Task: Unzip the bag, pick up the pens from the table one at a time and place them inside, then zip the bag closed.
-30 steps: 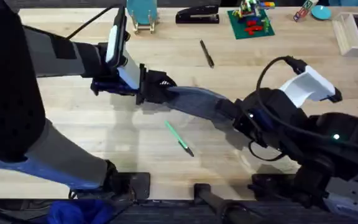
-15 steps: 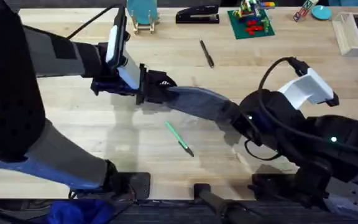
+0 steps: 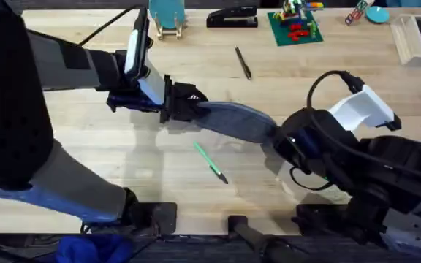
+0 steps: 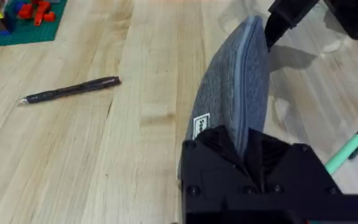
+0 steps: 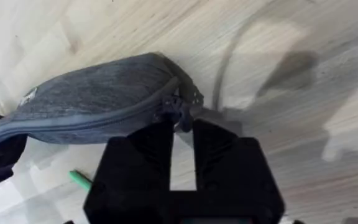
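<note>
Since a second ago the right gripper [image 3: 275, 139] has narrowed its jaws at the bag [image 3: 232, 120], while the left gripper [image 3: 177, 102] has stayed put. The bench [image 3: 123, 153] is pale wood with plank grain; along its far edge stand a black stapler [image 3: 232, 16], a green plate of toy bricks [image 3: 294, 25] and a teal stand [image 3: 168, 18]. The bag lies near the bench's middle, its long axis slanting from far-left to near-right, zipper edge uppermost. The left gripper pinches its far-left end, fingers pressed onto the fabric. The right gripper sits at the near-right end, its fingers [image 5: 151, 146] narrowly apart around the zipper pull [image 5: 178, 112]; whether they grip it cannot be told. The black pen [image 3: 243, 62] lies beyond the bag, well apart. The green pen [image 3: 210, 162] lies just in front of it, dark tip toward the near edge.
</note>
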Robot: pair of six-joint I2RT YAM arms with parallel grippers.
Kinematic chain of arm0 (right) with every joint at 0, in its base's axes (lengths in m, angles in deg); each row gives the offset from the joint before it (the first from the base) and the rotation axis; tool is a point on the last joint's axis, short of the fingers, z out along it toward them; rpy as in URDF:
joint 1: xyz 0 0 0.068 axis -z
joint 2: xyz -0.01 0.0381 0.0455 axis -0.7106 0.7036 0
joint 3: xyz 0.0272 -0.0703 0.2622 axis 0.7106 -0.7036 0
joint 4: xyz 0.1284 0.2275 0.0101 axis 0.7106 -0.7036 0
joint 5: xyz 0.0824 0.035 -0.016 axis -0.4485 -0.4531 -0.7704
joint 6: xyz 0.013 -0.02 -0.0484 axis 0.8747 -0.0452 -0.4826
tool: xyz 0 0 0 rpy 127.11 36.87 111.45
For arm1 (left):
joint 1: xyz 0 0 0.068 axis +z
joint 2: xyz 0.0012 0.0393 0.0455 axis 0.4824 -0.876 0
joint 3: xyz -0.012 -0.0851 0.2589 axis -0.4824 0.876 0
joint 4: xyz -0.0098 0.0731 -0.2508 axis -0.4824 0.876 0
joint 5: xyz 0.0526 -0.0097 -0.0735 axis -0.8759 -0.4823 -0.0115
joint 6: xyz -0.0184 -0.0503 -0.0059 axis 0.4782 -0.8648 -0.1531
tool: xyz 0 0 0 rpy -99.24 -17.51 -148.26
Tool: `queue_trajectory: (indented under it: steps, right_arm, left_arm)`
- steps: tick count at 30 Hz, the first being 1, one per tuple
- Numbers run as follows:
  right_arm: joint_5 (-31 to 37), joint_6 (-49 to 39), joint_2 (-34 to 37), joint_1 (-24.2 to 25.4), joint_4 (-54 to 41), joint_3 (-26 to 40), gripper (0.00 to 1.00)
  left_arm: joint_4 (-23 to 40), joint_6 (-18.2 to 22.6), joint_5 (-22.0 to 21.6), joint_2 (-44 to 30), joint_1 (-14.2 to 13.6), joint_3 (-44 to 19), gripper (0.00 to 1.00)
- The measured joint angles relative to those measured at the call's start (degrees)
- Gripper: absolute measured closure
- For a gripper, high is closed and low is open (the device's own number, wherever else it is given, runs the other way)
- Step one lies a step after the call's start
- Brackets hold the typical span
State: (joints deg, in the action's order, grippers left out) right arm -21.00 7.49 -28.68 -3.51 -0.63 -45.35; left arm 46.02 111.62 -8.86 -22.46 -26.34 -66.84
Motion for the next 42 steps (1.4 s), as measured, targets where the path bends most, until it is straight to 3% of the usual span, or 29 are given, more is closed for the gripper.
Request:
queue_trajectory:
  steps: [5,17,26,30,34,42]
  right_arm:
    - [-0.1,1.3,0.1,0.0,-0.1,0.0,0.689]
    - [-0.4,5.8,3.1,0.0,0.5,0.0,0.692]
    - [-1.2,9.7,6.0,0.0,0.7,0.4,0.768]
    - [-1.2,10.4,6.5,0.0,0.3,0.4,0.901]
    - [-1.3,10.6,6.5,0.0,0.3,0.3,0.961]
    - [-1.7,8.9,5.9,0.0,0.5,0.3,0.970]
  left_arm:
    - [0.0,0.0,0.0,0.0,0.0,0.0,0.957]
    - [0.0,0.0,0.0,0.0,0.0,0.0,0.957]
    - [0.0,0.0,0.0,0.0,0.0,0.0,0.957]
    - [0.0,0.0,0.0,0.0,0.0,0.0,0.957]
    - [0.0,0.0,0.0,0.0,0.0,0.0,0.957]
    - [0.0,0.0,0.0,0.0,0.0,0.0,0.957]
